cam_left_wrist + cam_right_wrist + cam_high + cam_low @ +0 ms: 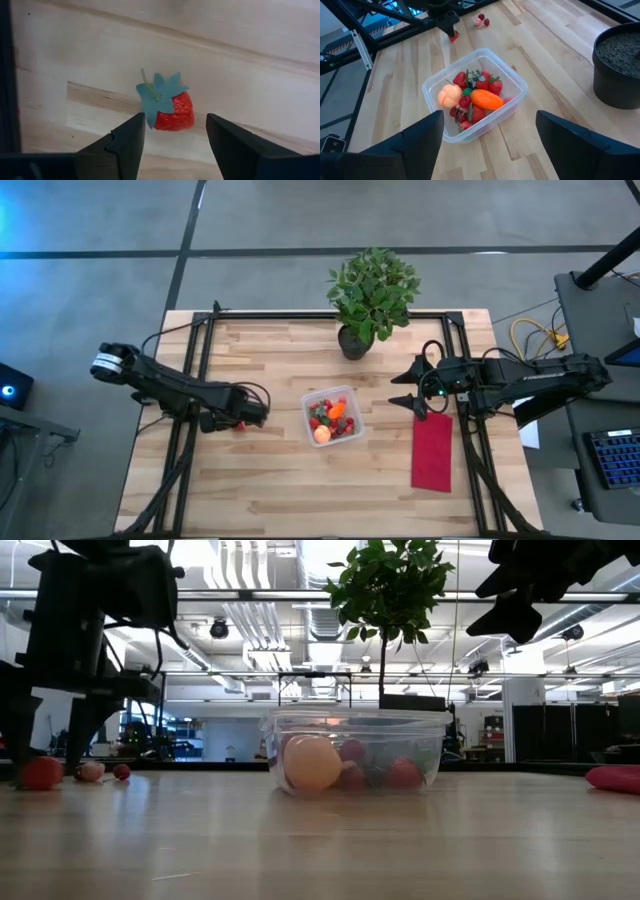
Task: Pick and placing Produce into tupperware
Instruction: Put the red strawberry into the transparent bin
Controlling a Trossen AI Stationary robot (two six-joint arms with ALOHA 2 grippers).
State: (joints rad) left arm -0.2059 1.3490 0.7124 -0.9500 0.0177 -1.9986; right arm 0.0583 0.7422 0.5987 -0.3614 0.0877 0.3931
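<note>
Left claw [175, 137], spread, straddles a lone strawberry [171, 109] on the surface [250, 480], left of the tupperware [352, 402] holding carrot [487, 99] and peach-coloured fruit [449, 94]. Step: grasping; next, closing and lifting. Right claw [487, 135] hovers spread.

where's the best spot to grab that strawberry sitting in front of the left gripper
Grip the strawberry across its red body, below the green leafy cap, which is floppy and would probably slip. It lies on its side on the table, cap tilted up, so coming straight down works. The left gripper is open with a finger at either side, already lined up; easing forward and closing on the red flanks looks best.
</note>
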